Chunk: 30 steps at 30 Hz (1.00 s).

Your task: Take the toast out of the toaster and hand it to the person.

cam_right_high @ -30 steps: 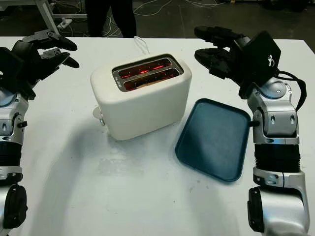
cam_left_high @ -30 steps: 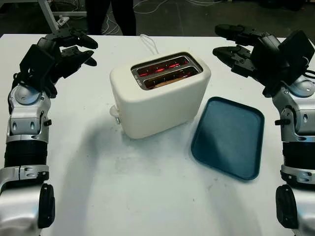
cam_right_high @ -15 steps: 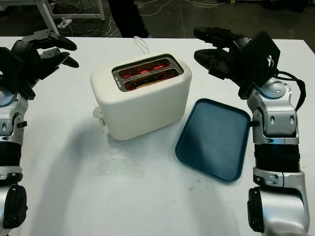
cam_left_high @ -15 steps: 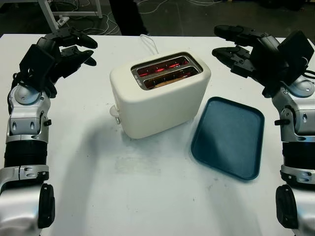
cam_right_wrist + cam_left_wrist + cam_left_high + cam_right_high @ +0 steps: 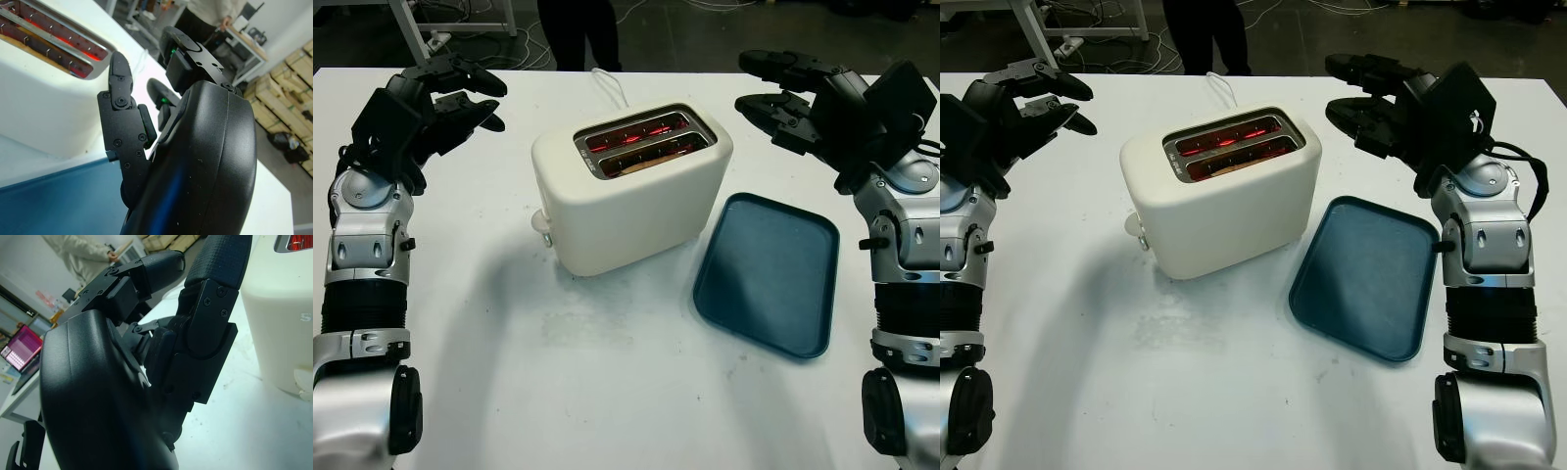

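Note:
A cream two-slot toaster [image 5: 631, 191] stands mid-table with both slots glowing red. A slice of toast [image 5: 628, 164] sits low inside the nearer slot, only its top edge showing. My left hand [image 5: 460, 93] hangs open in the air to the left of the toaster, well apart from it. My right hand [image 5: 778, 88] hangs open to the right of the toaster, above the far end of the tray. A person's legs [image 5: 578, 29] stand beyond the far table edge, behind the toaster.
A dark blue tray [image 5: 769, 269] lies flat to the right of the toaster. The toaster's white cord [image 5: 610, 86] runs off the far edge. White table [image 5: 607, 372] extends open in front of the toaster.
The person's legs behind the table have shifted slightly to the right. Both hands and the toaster stay where they were.

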Tool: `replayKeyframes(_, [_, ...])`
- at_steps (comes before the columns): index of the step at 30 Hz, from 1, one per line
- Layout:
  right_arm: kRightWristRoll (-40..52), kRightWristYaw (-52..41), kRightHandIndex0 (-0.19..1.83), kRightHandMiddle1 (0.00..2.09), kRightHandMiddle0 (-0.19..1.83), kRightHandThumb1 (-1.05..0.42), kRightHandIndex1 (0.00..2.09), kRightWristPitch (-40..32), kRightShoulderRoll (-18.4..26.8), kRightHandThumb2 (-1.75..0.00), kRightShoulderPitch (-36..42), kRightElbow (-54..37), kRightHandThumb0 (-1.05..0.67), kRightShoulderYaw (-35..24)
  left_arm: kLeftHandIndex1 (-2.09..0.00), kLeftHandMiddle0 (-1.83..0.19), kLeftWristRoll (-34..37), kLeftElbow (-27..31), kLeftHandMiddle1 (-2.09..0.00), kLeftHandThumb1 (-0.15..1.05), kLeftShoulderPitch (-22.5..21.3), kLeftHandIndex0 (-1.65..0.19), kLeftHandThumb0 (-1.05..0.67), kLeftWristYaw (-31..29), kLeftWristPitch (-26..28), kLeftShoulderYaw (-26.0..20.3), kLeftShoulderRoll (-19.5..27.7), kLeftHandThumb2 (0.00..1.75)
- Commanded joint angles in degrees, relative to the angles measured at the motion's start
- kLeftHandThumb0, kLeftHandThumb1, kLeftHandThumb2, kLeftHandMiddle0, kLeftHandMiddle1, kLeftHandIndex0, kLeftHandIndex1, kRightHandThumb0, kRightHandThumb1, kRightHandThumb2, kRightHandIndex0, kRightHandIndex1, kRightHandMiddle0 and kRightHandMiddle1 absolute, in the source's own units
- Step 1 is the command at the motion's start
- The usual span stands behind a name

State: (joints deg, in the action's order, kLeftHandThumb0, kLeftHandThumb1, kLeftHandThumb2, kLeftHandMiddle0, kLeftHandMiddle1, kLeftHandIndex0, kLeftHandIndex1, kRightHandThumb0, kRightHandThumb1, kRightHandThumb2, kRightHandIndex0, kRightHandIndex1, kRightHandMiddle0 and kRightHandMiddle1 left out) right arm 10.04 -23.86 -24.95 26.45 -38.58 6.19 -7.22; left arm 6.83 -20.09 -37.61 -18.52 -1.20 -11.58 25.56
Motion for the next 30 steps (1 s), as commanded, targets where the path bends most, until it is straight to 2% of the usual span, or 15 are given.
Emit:
replayKeyframes(1, [-0.52, 0.19, 0.25, 0.04, 0.55, -0.92, 0.70, 1.25, 0.17, -0.21, 0.66, -0.07, -0.28, 0.16, -0.97, -0.72, -0.38, -0.43, -1.11, 0.89, 0.95, -0.73, -1.05, 0.38, -0.49, -0.01, 0.34, 0.01])
replayKeyframes(4, [-0.18, 0.34, 0.25, 0.03, 0.55, -0.92, 0.70, 0.69, -0.15, -0.22, 0.66, -0.40, -0.27, -0.01, -0.97, -0.72, -0.06, -0.14, -1.11, 0.89, 0.91, -0.73, -1.05, 0.25, 0.26, -0.12, 0.29, 0.00])
replayKeyframes(10, [0.50, 0.50, 0.27, 0.03, 0.54, -0.92, 0.72, -1.83, -0.13, -0.24, 0.85, -2.52, -0.28, -0.13, -0.96, -0.69, 0.30, -0.95, -1.10, 0.90, 1.09, -0.71, -1.05, -0.60, -1.87, -0.47, 0.46, 0.01])
replayKeyframes(18, [1.66, -0.12, 0.18, 0.02, 0.52, -0.92, 0.75, -2.70, -0.37, -0.30, 0.49, -2.40, -0.27, -0.59, -0.96, -0.66, 0.55, -0.95, -1.11, 0.92, 0.97, -0.68, -1.05, -1.21, -3.33, -0.83, 0.80, 0.02])
replayKeyframes(30, [0.75, 0.05, 0.21, 0.04, 0.56, -0.92, 0.81, -1.69, -0.07, -0.22, 0.36, -1.26, -0.32, 0.22, -1.00, -0.64, 0.58, -3.65, -1.14, 0.91, -0.15, -0.66, -1.05, -2.10, -4.59, -0.85, 1.01, 0.04])
